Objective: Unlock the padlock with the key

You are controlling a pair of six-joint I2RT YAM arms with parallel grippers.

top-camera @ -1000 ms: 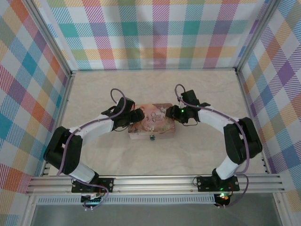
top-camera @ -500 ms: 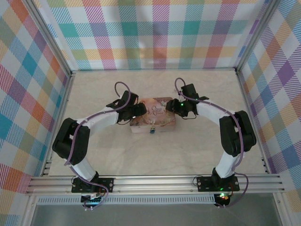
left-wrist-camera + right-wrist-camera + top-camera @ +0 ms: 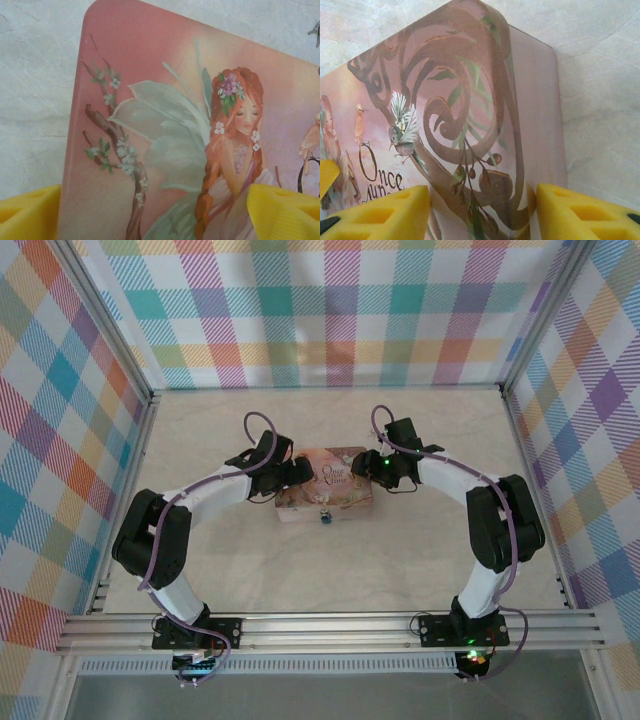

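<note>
Top view: pink tin (image 3: 325,490) sits mid-worktop (image 3: 400,570), the padlock (image 3: 324,517) a tiny dark speck at the middle of the tin's near edge, too small here to tell if it's locked. Left tool (image 3: 296,476) is at the tin's left end and right tool (image 3: 362,471) at its right end. Left wrist: left tool (image 3: 156,212) spread wide over the tin (image 3: 165,75), 1 yellow finger (image 3: 27,212) off the lid's edge above the worktop, the other on the fairy picture, nothing gripped. Right wrist: right tool (image 3: 482,212) about half apart, astride the tin's (image 3: 470,100) corner, 1 finger (image 3: 375,215) over the lid, the other beside the side wall, holding nothing.
</note>
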